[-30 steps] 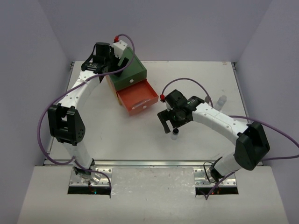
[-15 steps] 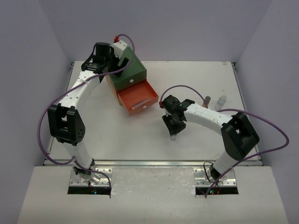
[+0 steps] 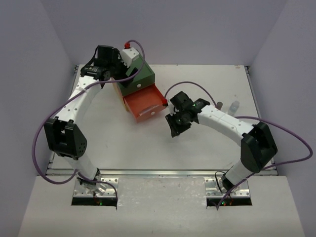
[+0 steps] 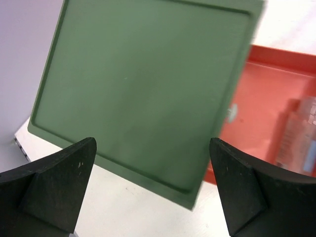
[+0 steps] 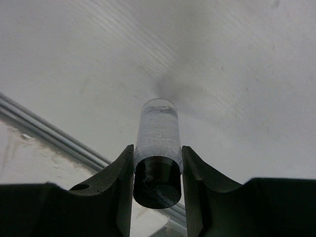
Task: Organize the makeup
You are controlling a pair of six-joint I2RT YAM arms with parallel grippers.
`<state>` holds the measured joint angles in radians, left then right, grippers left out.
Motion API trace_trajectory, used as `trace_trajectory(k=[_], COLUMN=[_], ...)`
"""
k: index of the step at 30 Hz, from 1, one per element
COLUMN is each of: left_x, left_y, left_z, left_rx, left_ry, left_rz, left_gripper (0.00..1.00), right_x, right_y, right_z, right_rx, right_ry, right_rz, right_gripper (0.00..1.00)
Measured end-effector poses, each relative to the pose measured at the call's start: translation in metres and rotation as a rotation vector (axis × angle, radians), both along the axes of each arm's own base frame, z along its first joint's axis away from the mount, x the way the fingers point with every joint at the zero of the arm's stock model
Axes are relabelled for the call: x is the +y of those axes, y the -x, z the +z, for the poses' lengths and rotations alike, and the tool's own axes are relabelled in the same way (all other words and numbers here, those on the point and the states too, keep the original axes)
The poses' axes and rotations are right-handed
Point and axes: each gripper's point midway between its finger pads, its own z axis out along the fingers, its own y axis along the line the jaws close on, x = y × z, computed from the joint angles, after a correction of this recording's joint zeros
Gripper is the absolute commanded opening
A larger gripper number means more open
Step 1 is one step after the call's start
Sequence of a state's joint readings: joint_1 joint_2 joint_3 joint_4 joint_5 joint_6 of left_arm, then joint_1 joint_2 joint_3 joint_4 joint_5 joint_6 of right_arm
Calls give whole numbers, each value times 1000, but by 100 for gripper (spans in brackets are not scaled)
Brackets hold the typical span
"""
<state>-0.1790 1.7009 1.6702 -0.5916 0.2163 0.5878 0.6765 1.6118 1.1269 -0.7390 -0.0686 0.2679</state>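
Note:
A small clear bottle [image 5: 157,136] with a black cap sits between the fingers of my right gripper [image 5: 158,165], which is shut on it above the white table. In the top view my right gripper [image 3: 176,124] hovers just right of the open orange drawer [image 3: 144,104], and the bottle is hidden beneath it. Another clear bottle [image 4: 300,133] lies inside the orange drawer [image 4: 266,94]. My left gripper [image 4: 153,190] is open and empty above the green top [image 4: 143,94] of the drawer box, at the back left [image 3: 131,69].
Two small bottles [image 3: 218,106] [image 3: 235,105] stand on the table [image 3: 197,148] at the right, behind my right arm. The drawer box [image 3: 140,79] is near the back, close to the left wall. A metal rail runs along the table's near edge [image 3: 163,172].
My right gripper closed on the standing clear bottle and carried it up and left toward the orange drawer. My left gripper shifted slightly over the green box and stays open.

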Motion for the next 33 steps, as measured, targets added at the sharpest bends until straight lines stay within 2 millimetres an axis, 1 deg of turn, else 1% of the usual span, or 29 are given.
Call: trace_trajectory(k=[2,5,7,8,10,12,14,16,19,22,24,27,29,33], left_x=[-9,-28,-41,-48,-61,-66,-72,-80,-98,-116,-119,-117,-115,-111], left_y=[13,36,51,61,89,110,134,152,176,188,186,172,166,160], left_z=[13,46,72,83,96,107,112,113,105,91,82,74,68,56], left_rx=[-12,-39,-74,-87,-91,-104,-109,-116,-100,-63,-42,-40,-41,-25], left_ry=[14,48,80,94,118,125,123,108,86,75,68,44,25,2], left_rz=[-72,-207,-300,-349,-469,-544,-619,-670,-752,-800,-792,-748,-723,-694], left_gripper=[98,98,98,99,100,100,100,100,100,100,100,99,96,90], right_x=[25,61,79,84,89,95,102,113,124,129,131,134,135,135], right_y=[-12,-36,-58,-70,-88,-105,-118,-125,-129,-127,-126,-124,-122,-115], right_z=[34,102,153,176,207,227,234,232,221,214,216,222,224,229], right_rx=[-50,-154,-228,-262,-308,-336,-335,-309,-253,-209,-199,-203,-204,-190], right_ry=[-136,-368,-514,-575,-652,-704,-734,-766,-793,-808,-822,-850,-864,-892], right_rz=[42,81,82,77,64,51,42,43,37,34,40,55,60,68], right_gripper=[0,0,0,0,0,0,0,0,0,0,0,0,0,0])
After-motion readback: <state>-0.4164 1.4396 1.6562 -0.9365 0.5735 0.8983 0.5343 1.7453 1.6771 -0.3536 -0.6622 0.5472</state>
